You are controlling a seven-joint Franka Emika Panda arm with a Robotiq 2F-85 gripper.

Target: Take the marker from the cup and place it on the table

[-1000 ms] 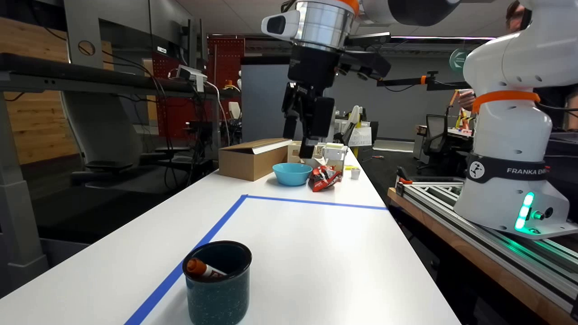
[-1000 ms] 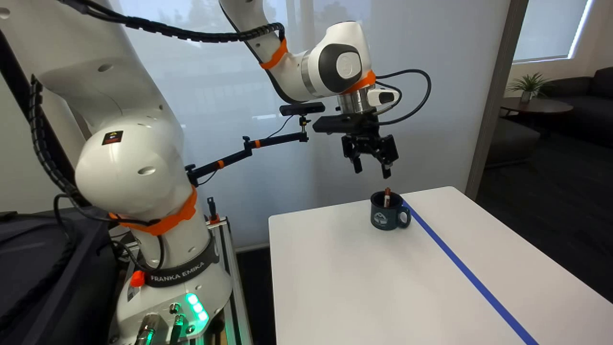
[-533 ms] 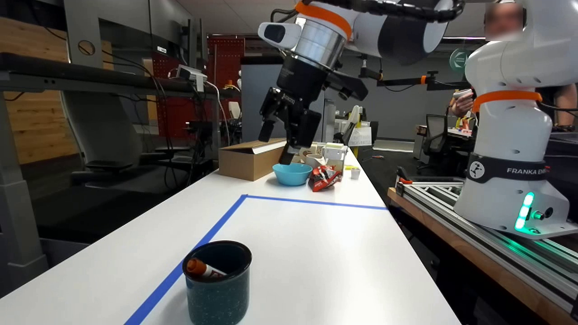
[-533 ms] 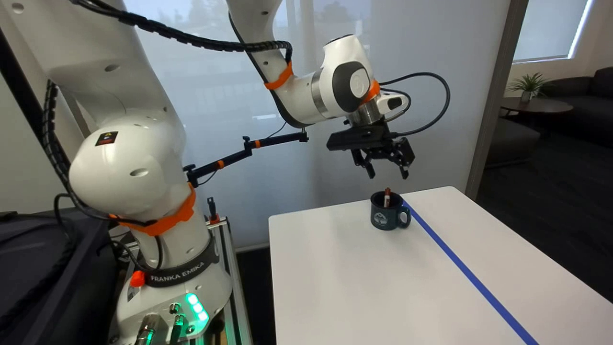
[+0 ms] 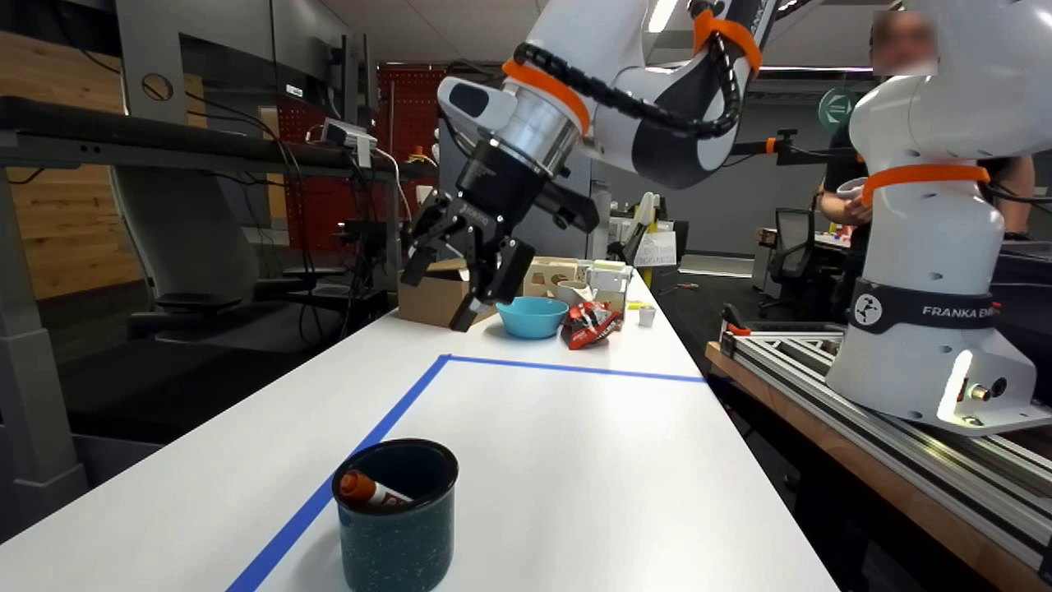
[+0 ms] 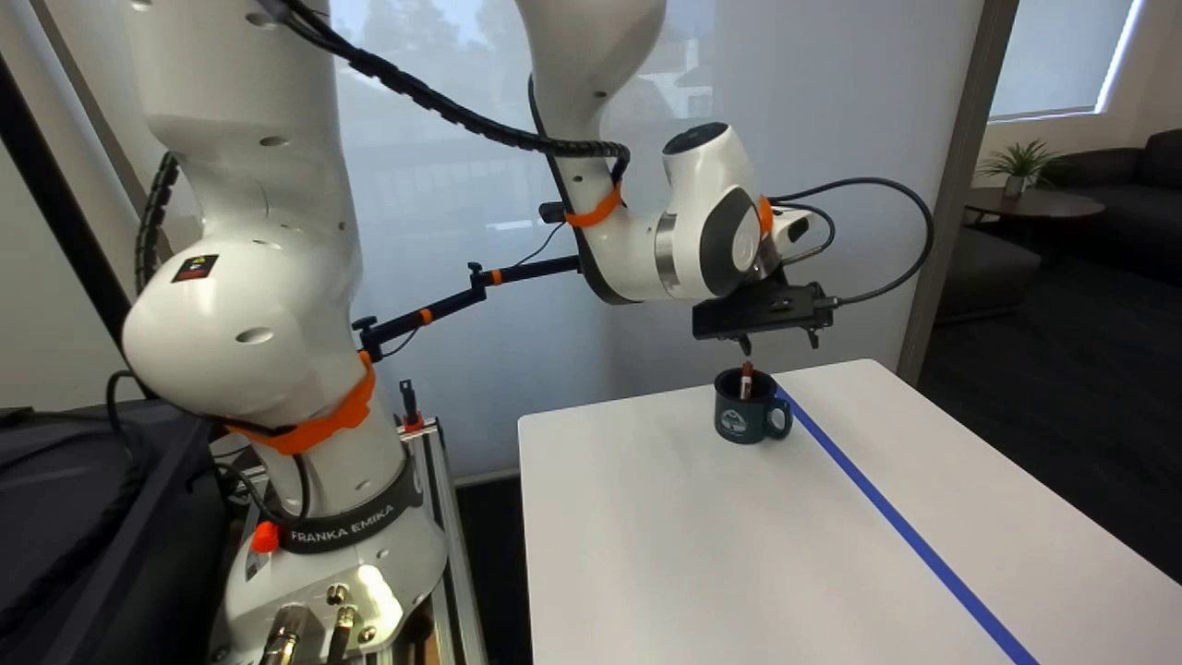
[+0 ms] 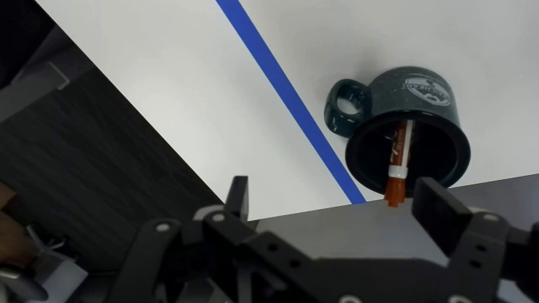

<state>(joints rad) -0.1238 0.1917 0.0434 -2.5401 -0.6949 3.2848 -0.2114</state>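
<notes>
The orange-red marker with a white band [image 7: 398,168] leans inside the dark teal cup [image 7: 387,97], its cap above the rim. The cup has a handle and a white logo, and stands upright on the white table [image 7: 168,126]. In both exterior views the marker [image 5: 370,489] [image 6: 746,380] and cup [image 5: 399,547] [image 6: 734,423] also show. My gripper [image 7: 332,193] is open and empty. It is tilted and above the cup, apart from it; in an exterior view its fingertips [image 6: 779,344] are above and right of the marker. In the wrist view the marker's cap is nearer the right finger.
A blue tape line [image 7: 290,94] runs past the cup. At the table's far end in an exterior view are a light blue bowl [image 5: 532,318], a red bag [image 5: 590,326] and a cardboard box [image 5: 431,300]. The table's edge [image 6: 637,397] is close behind the cup.
My gripper has come down and tilted more, moving right in one exterior view and left in the other, with the fingers staying open. The cup and marker have not moved.
</notes>
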